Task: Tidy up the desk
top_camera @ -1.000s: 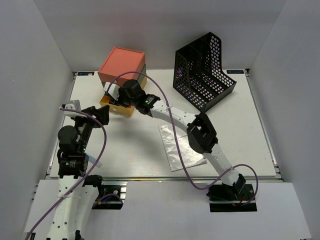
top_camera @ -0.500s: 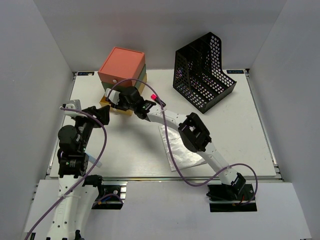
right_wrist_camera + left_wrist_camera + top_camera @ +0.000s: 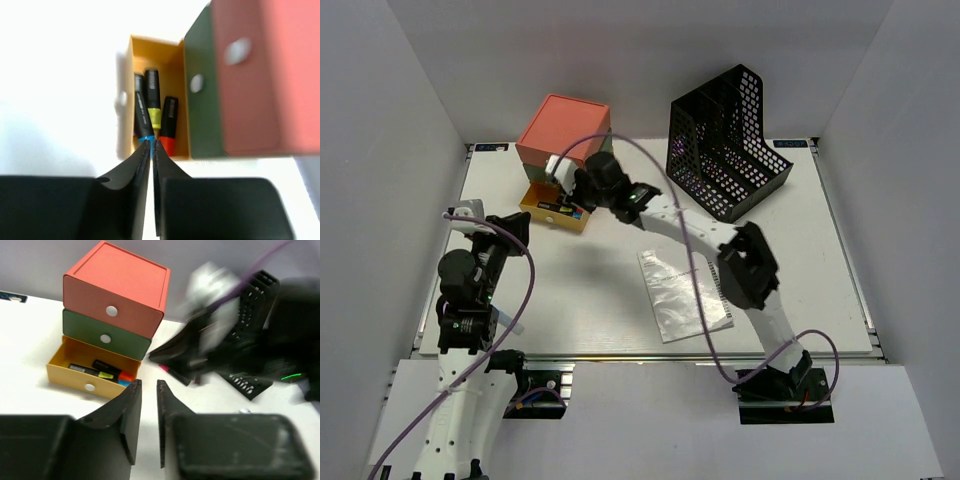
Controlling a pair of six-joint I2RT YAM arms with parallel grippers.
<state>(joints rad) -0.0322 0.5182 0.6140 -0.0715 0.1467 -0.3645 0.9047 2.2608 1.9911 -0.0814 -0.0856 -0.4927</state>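
The right arm (image 3: 690,235) is still over the yellow drawer (image 3: 552,208), but the markers (image 3: 152,102) inside can be seen. The left fingers (image 3: 125,415) have drawn in from a wide spread to a narrow gap with nothing in it. The right fingers (image 3: 131,175) are pressed almost together and also hold nothing. They hover well above the near end of the open drawer, their tips over a blue-tipped marker.

One drawer box (image 3: 563,135) stands at the far left of the worktop (image 3: 570,290). It has three drawers: pink on top and green in the middle, both closed, and the yellow one at the bottom pulled out. At least three markers lie in that drawer, one capped yellow, one orange and one blue. One black mesh file holder (image 3: 725,140) stands at the far right, and one clear plastic sleeve (image 3: 685,293) lies flat near the front centre. The right arm arches over the sleeve and across the middle of the worktop. In the left wrist view its blurred bulk hides much of the file holder.

The worktop lies beneath both pairs of fingers. The left fingers hang over its left side, aimed at the drawer box and well short of it.
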